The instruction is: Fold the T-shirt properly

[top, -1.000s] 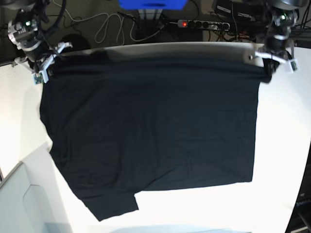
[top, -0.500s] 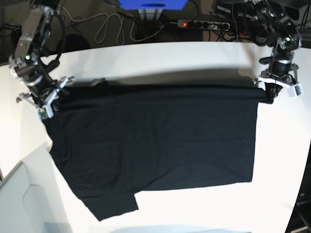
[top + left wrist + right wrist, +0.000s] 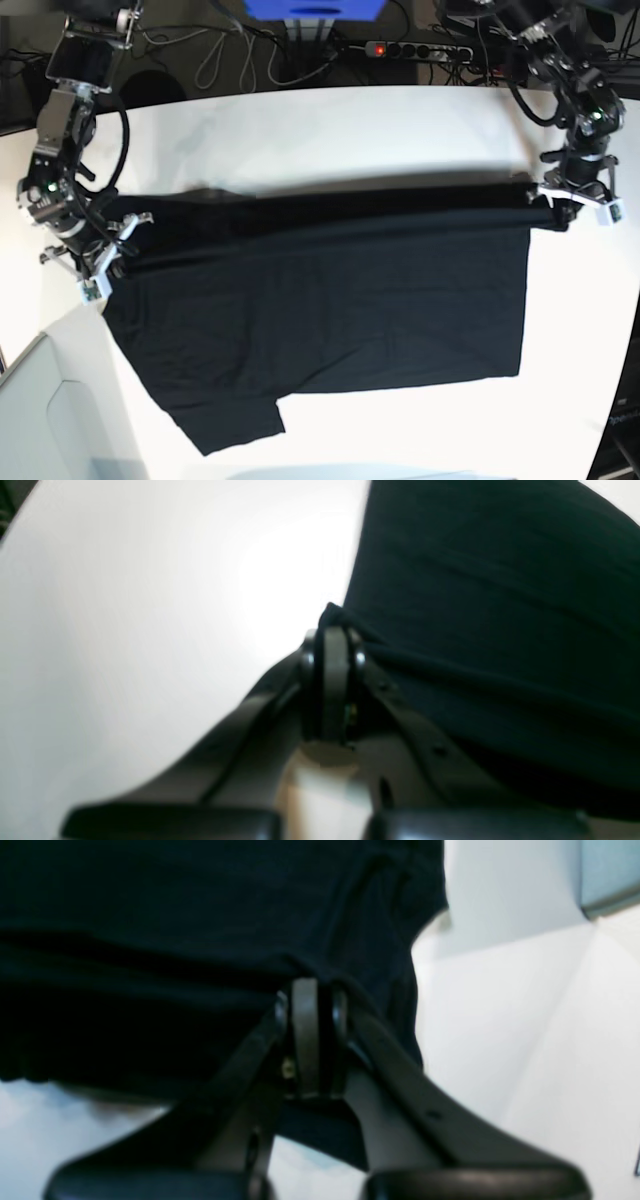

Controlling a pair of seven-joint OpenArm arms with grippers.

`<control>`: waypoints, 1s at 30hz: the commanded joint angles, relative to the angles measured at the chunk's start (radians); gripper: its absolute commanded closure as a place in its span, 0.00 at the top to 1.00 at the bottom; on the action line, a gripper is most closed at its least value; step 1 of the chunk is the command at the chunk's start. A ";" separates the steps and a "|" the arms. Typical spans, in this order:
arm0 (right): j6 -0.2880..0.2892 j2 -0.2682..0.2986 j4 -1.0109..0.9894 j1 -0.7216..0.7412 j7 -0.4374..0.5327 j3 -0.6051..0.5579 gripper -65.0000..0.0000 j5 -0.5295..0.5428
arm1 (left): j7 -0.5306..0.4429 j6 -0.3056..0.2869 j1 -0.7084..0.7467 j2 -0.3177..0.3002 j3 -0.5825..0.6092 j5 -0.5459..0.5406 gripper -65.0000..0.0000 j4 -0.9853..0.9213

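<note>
Base view: T-shirt point(image 3: 320, 310) spread on table point(image 3: 330, 130), far edge lifted. Left wrist: left gripper point(image 3: 332, 630) pinching hem corner. Right wrist: right gripper point(image 3: 310, 990) pinching opposite corner. Risk: uneven travel skewing fold.

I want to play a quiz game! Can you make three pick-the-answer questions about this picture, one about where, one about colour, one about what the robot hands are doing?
1. Where does the T-shirt lie?
A. on the white table
B. on the floor
C. in a box

2. What colour is the side of the T-shirt that shows?
A. red
B. black
C. yellow

3. What are the left hand and the right hand doing?
A. both open above the cloth
B. only one holds cloth
C. both shut on the T-shirt's far edge

Answers:
1 A, the cloth spreads over the white tabletop.
2 B, only plain black cloth shows.
3 C, each wrist view shows closed fingers pinching black fabric.
</note>
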 commanded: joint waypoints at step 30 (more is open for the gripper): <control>0.008 0.054 -0.179 0.172 0.020 -0.090 0.05 -0.003 | -0.025 0.011 -0.118 -0.027 0.058 0.000 0.00 -0.120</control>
